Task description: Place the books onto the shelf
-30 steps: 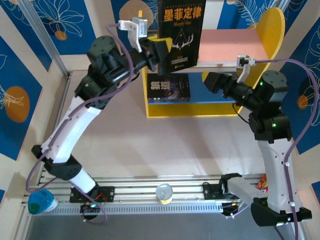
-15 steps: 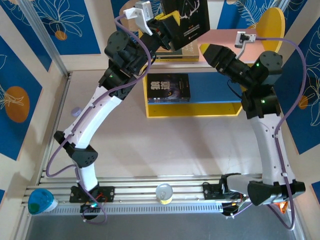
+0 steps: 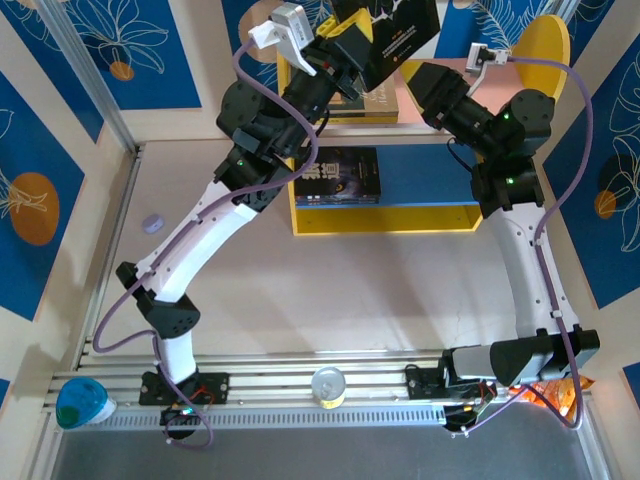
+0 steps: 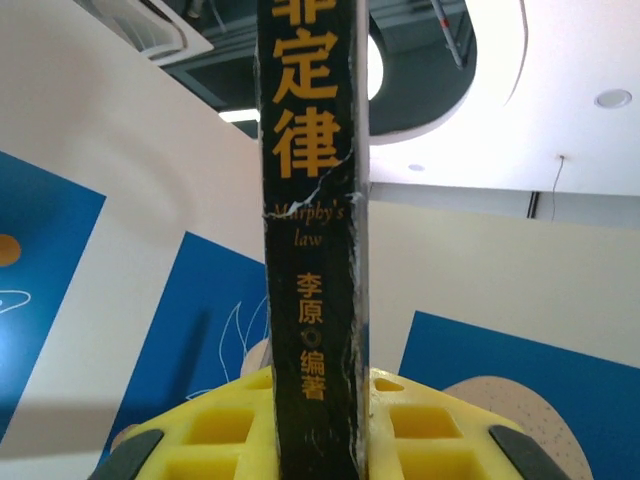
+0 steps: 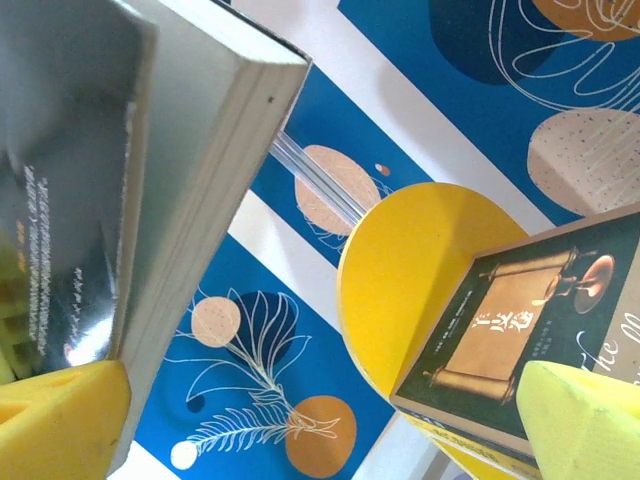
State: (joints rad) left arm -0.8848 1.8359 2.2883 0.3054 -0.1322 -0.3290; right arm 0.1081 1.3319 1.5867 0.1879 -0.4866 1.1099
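- Gripping black paperback w/ gold Chinese title (image 4: 310, 200) by its bottom edge, left claw (image 3: 345, 50) was shut tight, book tilted above yellow-sided wooden shelf (image 3: 380, 218), prob. to set it on top tier.
- Right claw (image 3: 420, 85) gaped wide, empty, just beside that book, likely to steady it.
- Tan scroll-cover book (image 5: 500, 350) lay flat on top tier.

Left arm (image 3: 200, 235) and right arm (image 3: 522, 262) both reach high forward, left jaws clamped, right jaws spread wide.
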